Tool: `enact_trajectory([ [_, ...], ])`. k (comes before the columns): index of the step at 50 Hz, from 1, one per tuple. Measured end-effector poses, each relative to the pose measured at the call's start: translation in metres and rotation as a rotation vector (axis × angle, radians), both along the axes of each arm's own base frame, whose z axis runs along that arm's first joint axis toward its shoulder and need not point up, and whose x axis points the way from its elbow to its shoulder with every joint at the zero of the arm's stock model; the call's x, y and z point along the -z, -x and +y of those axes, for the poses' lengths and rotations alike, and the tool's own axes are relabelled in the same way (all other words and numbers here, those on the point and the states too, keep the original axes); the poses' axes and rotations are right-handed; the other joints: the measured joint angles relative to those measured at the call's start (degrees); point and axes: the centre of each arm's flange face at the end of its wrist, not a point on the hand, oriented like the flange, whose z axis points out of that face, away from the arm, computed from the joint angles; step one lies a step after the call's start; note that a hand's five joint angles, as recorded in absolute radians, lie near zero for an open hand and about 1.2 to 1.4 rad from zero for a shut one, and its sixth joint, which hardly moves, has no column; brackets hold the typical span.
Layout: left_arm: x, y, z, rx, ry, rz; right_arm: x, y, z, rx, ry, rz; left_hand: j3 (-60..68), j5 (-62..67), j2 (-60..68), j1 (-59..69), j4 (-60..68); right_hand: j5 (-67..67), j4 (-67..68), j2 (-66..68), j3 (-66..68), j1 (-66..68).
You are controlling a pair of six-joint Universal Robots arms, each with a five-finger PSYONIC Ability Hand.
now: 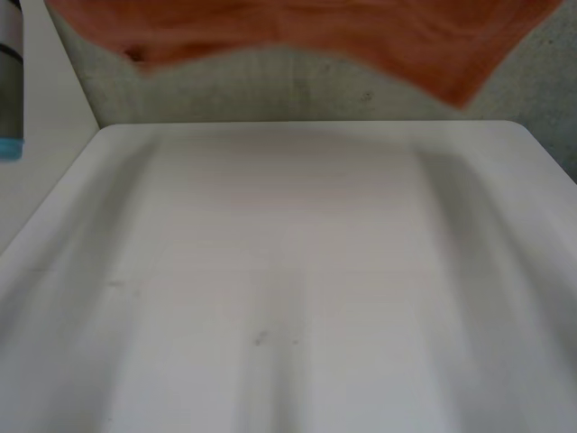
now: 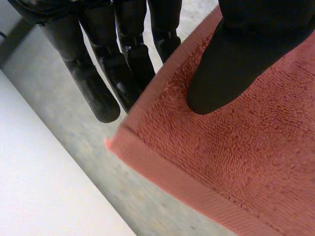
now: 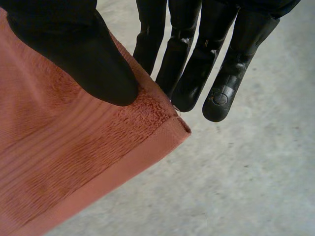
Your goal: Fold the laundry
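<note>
Orange towel point(image 1: 361, 36), corners pinched by left robot hand point(image 2: 231, 64) and right robot hand point(image 3: 78, 54).

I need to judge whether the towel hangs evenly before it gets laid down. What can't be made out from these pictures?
- Head view: the towel is cut off by the upper edge, so its held edge and whether it hangs level are unknown.
- Left wrist view: the left hand pinches one corner, and the cloth hides where its fingers touch underneath.
- Right wrist view: the right hand does likewise, and the cloth hides the towel's underside.
</note>
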Motion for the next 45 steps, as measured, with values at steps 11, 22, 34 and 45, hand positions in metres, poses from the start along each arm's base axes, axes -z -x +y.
enact_trajectory([
  [11,0.145,0.003,-0.007,0.057,-0.475,-0.091,0.123,-0.006,-0.002,-0.079,-0.350,0.122,0.0,0.0,0.0,0.0,0.0,0.0,0.0,0.0,0.2,0.0],
  [22,0.262,0.002,0.012,0.058,-0.808,-0.156,0.259,-0.008,-0.007,-0.104,-0.779,0.219,0.0,0.0,0.0,0.0,0.0,0.0,0.0,0.0,0.2,0.0],
  [34,0.241,-0.016,0.061,0.004,-0.907,-0.245,0.252,0.010,0.039,-0.094,-1.075,0.337,0.0,0.0,0.0,0.0,0.0,0.0,0.0,0.0,0.2,0.0],
  [45,0.215,-0.053,0.145,-0.061,-1.210,-0.418,0.224,0.062,0.098,-0.062,-1.317,0.636,0.0,0.0,0.0,0.0,0.0,0.0,0.0,0.0,0.2,0.0],
])
